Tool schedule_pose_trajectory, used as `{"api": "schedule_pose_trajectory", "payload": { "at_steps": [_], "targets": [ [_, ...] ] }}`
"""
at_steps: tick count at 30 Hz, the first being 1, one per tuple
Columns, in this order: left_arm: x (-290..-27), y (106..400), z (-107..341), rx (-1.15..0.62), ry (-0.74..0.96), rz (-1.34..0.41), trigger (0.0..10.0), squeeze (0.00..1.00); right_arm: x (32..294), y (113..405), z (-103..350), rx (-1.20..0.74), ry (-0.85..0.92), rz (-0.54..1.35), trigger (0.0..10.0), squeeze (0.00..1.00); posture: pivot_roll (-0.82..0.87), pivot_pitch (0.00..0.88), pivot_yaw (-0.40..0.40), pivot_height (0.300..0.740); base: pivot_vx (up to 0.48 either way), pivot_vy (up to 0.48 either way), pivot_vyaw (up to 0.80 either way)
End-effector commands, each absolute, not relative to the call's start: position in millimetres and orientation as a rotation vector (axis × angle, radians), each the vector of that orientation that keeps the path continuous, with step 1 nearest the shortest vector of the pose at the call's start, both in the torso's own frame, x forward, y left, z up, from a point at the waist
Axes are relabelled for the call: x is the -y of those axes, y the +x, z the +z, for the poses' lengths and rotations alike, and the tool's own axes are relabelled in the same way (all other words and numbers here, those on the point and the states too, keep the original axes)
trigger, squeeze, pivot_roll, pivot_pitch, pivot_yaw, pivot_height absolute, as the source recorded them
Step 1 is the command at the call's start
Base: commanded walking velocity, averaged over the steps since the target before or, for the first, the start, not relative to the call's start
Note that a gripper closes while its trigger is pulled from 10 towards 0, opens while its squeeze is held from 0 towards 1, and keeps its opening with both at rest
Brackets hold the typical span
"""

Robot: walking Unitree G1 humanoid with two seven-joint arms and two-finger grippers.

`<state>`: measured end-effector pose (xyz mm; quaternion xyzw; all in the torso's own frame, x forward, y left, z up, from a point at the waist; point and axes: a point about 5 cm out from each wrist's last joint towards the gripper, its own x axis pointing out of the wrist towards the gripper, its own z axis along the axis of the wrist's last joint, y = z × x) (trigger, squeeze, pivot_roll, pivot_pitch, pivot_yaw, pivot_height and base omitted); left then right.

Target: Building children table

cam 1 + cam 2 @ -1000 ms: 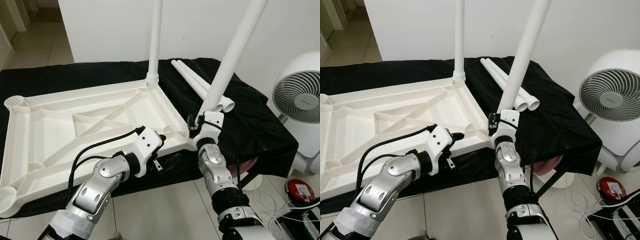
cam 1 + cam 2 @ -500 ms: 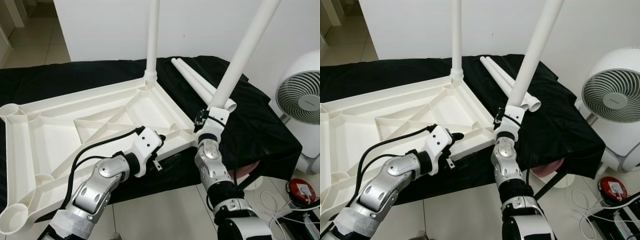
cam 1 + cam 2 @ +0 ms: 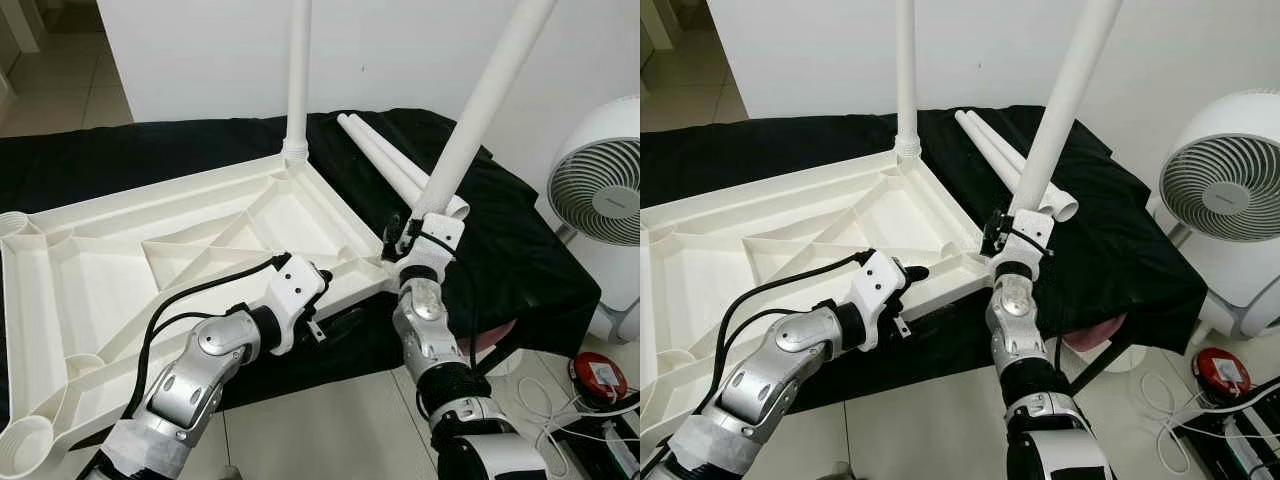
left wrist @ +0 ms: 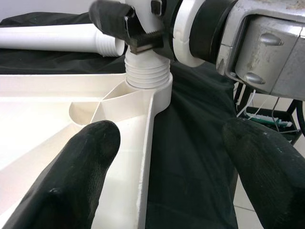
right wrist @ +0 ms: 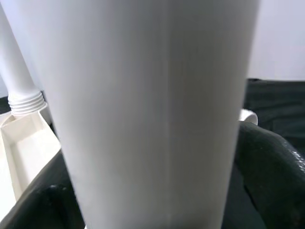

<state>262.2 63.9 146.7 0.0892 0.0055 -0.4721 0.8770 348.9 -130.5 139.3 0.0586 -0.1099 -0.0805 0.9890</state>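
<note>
The white ribbed plastic tabletop (image 3: 150,250) lies upside down on a bench draped in black cloth (image 3: 500,240). The right pincer (image 4: 138,33) is open around a long white plastic leg tube (image 3: 480,110), which tilts with its threaded end seated in the tabletop's near right corner socket (image 4: 147,88). The left pincer (image 4: 167,171) hovers just short of that corner, fingers (image 4: 81,176) spread wide. Another white leg (image 3: 297,70) stands upright in the far corner. Two spare white tubes (image 3: 385,165) lie on the cloth. A white fan (image 3: 600,190) stands to the right.
</note>
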Motion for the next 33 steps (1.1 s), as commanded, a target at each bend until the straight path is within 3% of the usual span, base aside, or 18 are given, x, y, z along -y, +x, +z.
{"api": "schedule_pose_trajectory", "payload": {
  "at_steps": [1, 2, 3, 4, 5, 11, 21, 33],
  "targets": [
    [-62, 260, 148, -0.010, 0.182, -0.996, 10.0, 0.00, 135, 349, 144, 0.250, 0.110, -0.160, 10.0, 1.00, 0.03, 0.020, -0.051, 0.740, 0.000, 0.000, 0.00],
    [-62, 260, 148, -0.009, 0.181, -0.998, 10.0, 0.00, 136, 350, 146, 0.258, 0.107, -0.135, 10.0, 0.88, 0.03, 0.021, -0.051, 0.740, 0.000, 0.000, 0.00],
    [-62, 260, 148, -0.009, 0.181, -0.998, 10.0, 0.00, 136, 350, 146, 0.258, 0.107, -0.135, 10.0, 0.88, 0.03, 0.021, -0.051, 0.740, 0.000, 0.000, 0.00],
    [-61, 260, 149, -0.008, 0.180, -0.999, 10.0, 0.00, 137, 351, 148, 0.261, 0.105, -0.113, 10.0, 0.70, 0.03, 0.020, -0.049, 0.740, 0.000, 0.000, 0.00],
    [-61, 260, 149, -0.007, 0.180, -1.001, 10.0, 0.00, 137, 352, 149, 0.259, 0.108, -0.084, 10.0, 0.00, 0.03, 0.021, -0.050, 0.740, 0.000, 0.000, 0.00],
    [-60, 259, 148, -0.016, 0.183, -1.014, 10.0, 0.00, 143, 352, 144, 0.208, 0.094, 0.113, 10.0, 0.00, 0.02, 0.020, -0.048, 0.740, 0.000, 0.000, 0.00],
    [-55, 257, 144, -0.040, 0.177, -1.027, 10.0, 0.00, 150, 350, 141, 0.180, 0.047, 0.244, 10.0, 0.00, 0.02, 0.022, -0.047, 0.740, 0.000, 0.000, 0.00],
    [-48, 272, 151, -0.007, 0.147, -0.877, 10.0, 0.00, 167, 345, 141, 0.123, -0.074, 0.532, 10.0, 0.00, 0.02, 0.027, -0.053, 0.740, 0.000, 0.000, 0.00]
  ]
}}
